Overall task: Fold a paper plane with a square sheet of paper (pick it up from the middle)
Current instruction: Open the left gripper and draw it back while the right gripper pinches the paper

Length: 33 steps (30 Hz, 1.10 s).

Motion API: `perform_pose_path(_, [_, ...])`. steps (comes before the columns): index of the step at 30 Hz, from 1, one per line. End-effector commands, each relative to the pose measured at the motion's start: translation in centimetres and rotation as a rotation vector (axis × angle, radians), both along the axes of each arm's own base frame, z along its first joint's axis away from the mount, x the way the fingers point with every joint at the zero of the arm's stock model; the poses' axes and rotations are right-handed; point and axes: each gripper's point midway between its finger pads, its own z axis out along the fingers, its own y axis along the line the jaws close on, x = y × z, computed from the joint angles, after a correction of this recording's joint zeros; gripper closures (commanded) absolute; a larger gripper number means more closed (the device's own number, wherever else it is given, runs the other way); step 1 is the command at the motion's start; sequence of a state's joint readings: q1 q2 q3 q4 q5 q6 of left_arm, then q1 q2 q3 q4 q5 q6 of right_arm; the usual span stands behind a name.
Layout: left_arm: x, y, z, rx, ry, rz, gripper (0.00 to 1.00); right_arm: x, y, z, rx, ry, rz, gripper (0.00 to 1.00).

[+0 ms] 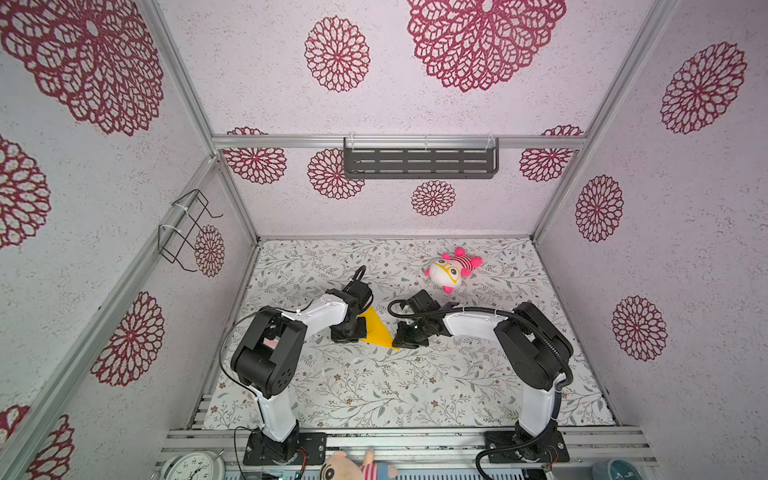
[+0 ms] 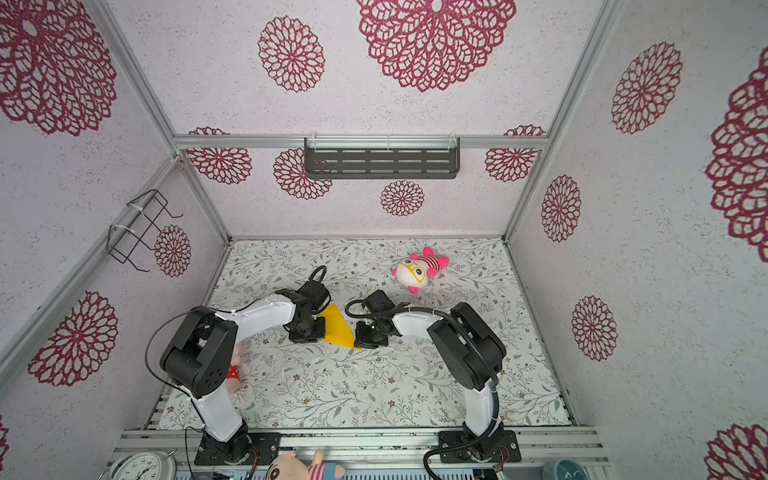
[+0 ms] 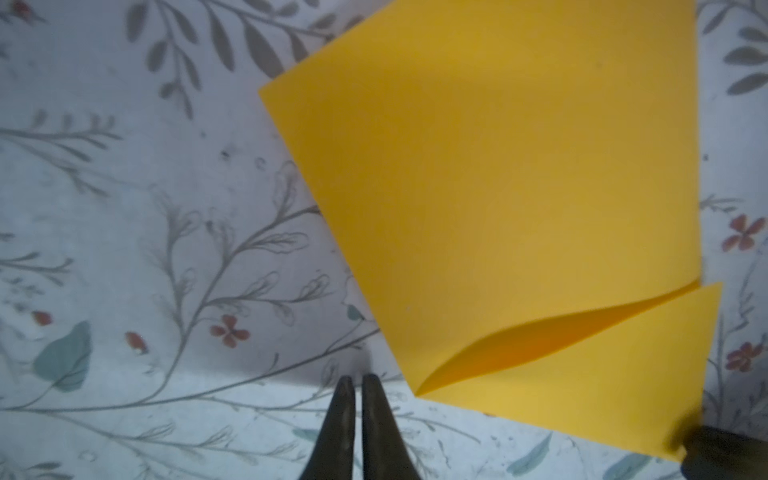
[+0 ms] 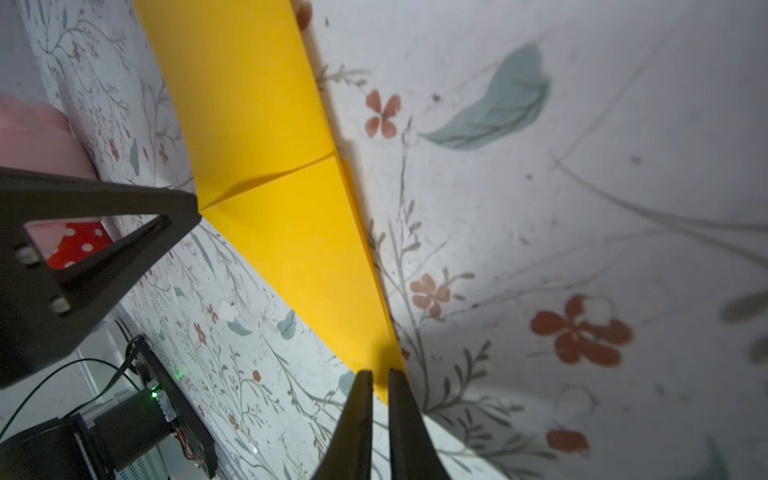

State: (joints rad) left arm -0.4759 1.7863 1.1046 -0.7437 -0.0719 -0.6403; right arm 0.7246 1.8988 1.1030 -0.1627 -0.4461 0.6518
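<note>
Walls: pale, rough-textured panels (image 1: 266,83) printed with dark red lace-like flower medallions (image 1: 336,54).
Frame: aluminium rails (image 1: 282,142) along the corners and across the back wall.
Shelf: dark slotted metal shelf (image 1: 419,163) hung from the back rail.
Rack: black wire rack (image 1: 187,228) tied to the left rail.
Floor: white cloth (image 1: 374,395) with grey-green sprigs and small red flowers.
Light: even and soft.

Yellow paper (image 1: 376,330) part-folded, flap lifted, flat, ctr

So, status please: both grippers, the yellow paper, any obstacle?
Left gripper slightly open, empty, beside the yellow-orange folded paper sheet. Right gripper slightly open at its pointed tip. Pink-and-white plush toy well clear.
</note>
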Motion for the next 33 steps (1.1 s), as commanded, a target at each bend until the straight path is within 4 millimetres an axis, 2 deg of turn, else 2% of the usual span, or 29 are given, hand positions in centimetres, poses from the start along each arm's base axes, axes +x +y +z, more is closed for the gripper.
perform_pose_path(1, [1.8, 0.0, 3.7, -0.082, -0.140, 0.060, 0.82, 2.0, 1.3, 4.6, 0.101, -0.165, 0.020, 0.77])
perform_pose_path(5, [2.6, -0.4, 5.4, -0.230, -0.239, 0.141, 0.66, 2.8, 1.3, 7.4, 0.145, -0.314, 0.063, 0.65])
perform_pose_path(11, [2.1, -1.8, 5.0, -0.486, -0.262, 0.215, 0.36, 4.0, 0.2, 8.9, 0.114, -0.551, 0.110, 0.48])
perform_pose_path(14, [1.7, -2.2, 4.8, -0.546, -0.258, 0.221, 0.22, 3.7, 0.5, 9.0, 0.118, -0.618, 0.186, 0.43])
perform_pose_path(18, [1.4, -1.9, 4.7, -0.585, -0.290, 0.233, 0.07, 3.6, 1.1, 8.2, 0.107, -0.646, 0.281, 0.43])
perform_pose_path(20, [1.2, -1.8, 4.6, -0.611, -0.300, 0.238, 0.00, 3.5, 1.7, 7.7, 0.119, -0.635, 0.315, 0.44])
perform_pose_path(26, [0.8, -2.0, 3.9, -0.717, -0.296, 0.260, 0.03, 3.8, 2.9, 6.1, 0.137, -0.579, 0.354, 0.55])
perform_pose_path(29, [0.9, -2.3, 3.7, -0.769, -0.289, 0.262, 0.03, 3.9, 3.5, 6.0, 0.176, -0.565, 0.364, 0.64])
perform_pose_path(33, [0.9, -2.5, 3.3, -0.802, -0.279, 0.265, 0.02, 4.1, 3.7, 5.9, 0.235, -0.534, 0.358, 0.82])
